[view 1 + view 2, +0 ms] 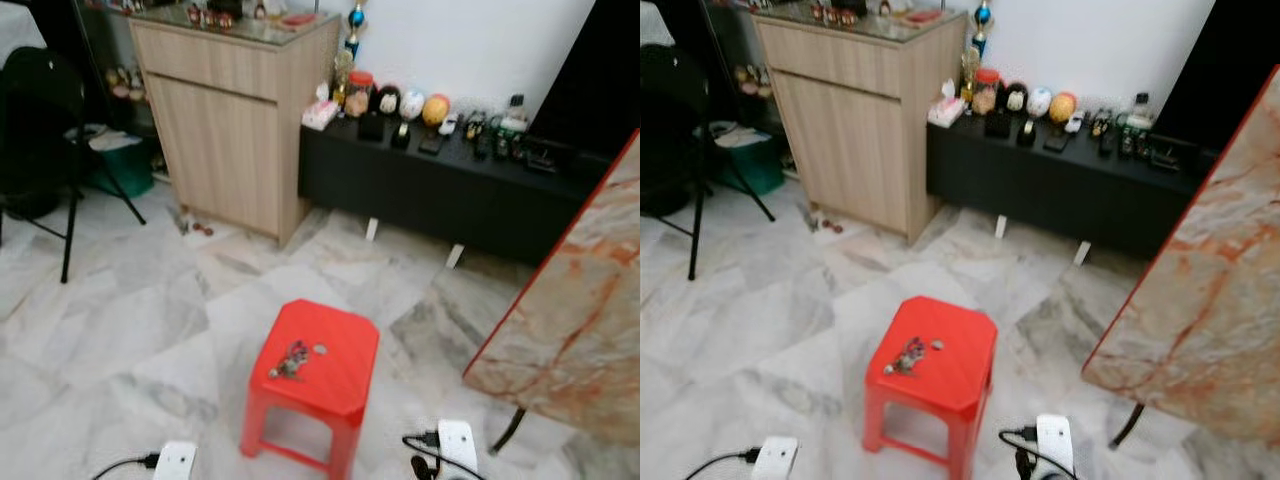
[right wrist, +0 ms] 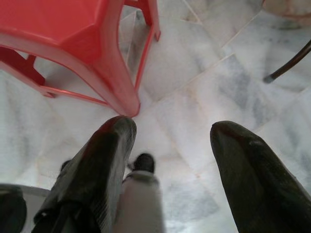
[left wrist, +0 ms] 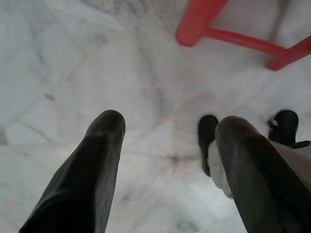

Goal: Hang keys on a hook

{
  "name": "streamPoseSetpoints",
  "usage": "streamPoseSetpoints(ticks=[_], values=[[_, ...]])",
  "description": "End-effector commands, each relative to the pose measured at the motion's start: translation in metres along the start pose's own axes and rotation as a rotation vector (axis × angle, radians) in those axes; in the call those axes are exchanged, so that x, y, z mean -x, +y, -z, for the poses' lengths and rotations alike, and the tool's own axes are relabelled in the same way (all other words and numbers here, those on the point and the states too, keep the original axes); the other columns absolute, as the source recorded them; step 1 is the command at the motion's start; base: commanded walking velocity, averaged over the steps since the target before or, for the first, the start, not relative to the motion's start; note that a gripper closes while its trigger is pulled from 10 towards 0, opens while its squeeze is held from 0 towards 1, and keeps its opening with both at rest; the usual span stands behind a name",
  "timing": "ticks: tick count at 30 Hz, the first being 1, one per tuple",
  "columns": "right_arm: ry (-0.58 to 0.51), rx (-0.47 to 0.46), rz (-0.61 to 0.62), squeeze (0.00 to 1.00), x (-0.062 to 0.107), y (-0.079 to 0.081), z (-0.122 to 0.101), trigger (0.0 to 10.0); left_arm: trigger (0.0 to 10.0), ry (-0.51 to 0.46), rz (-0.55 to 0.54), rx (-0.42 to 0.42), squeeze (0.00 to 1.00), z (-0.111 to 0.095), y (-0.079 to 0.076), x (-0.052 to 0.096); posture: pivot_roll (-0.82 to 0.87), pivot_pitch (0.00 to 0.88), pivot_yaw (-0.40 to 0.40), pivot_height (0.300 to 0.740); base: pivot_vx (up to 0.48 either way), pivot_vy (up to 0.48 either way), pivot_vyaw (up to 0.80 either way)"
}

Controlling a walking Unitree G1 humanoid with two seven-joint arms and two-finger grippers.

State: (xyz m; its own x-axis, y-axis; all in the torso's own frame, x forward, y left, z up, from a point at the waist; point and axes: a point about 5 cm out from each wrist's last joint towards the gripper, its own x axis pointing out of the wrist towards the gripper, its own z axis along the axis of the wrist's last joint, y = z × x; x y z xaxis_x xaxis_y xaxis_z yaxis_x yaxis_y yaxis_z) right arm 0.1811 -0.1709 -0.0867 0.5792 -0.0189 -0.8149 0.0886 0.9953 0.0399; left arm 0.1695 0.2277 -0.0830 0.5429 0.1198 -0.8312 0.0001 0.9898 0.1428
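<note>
Both grippers hang low beside the robot with fingers spread wide and nothing between them: the left gripper (image 3: pixel 167 128) over bare marble floor (image 1: pixel 130 330), the right gripper (image 2: pixel 172 136) just beside one leg of the red stool (image 1: pixel 312 385). One bunch of keys (image 1: pixel 291 361) lies on the stool's seat, with the seat's small centre hole (image 1: pixel 319 350) just beside it. Farther off stand one wooden cabinet (image 1: pixel 225 125) and one long black low bench (image 1: pixel 450 195) crowded with small ornaments, and a marble tabletop (image 1: pixel 570 320) juts in at the right.
</note>
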Motion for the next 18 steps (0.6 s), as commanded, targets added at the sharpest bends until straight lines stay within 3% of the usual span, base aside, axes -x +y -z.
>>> streamPoseSetpoints(ticks=[1, 14, 18], values=[[0.01, -0.01, 0.022, 0.0, 0.0009, -0.0063, 0.003, 10.0, 10.0, 0.006, 0.017, 0.004, 0.0, 0.0005, -0.0076, -0.0006, 0.08, 0.0, -0.055, 0.74, 0.0, 0.292, -0.41], [0.012, -0.004, 0.019, 0.0, 0.0008, -0.0062, 0.0027, 10.0, 10.0, 0.005, 0.016, 0.001, 0.0, 0.0002, -0.0074, -0.0006, 0.08, 0.0, -0.056, 0.74, 0.0, 0.289, -0.75], [0.005, -0.008, 0.016, 0.0, 0.0008, -0.006, 0.002, 10.0, 10.0, 0.003, 0.017, 0.0, 0.0, -0.0006, -0.0075, -0.0008, 0.09, 0.0, -0.056, 0.74, 0.0, 0.287, 0.0]])
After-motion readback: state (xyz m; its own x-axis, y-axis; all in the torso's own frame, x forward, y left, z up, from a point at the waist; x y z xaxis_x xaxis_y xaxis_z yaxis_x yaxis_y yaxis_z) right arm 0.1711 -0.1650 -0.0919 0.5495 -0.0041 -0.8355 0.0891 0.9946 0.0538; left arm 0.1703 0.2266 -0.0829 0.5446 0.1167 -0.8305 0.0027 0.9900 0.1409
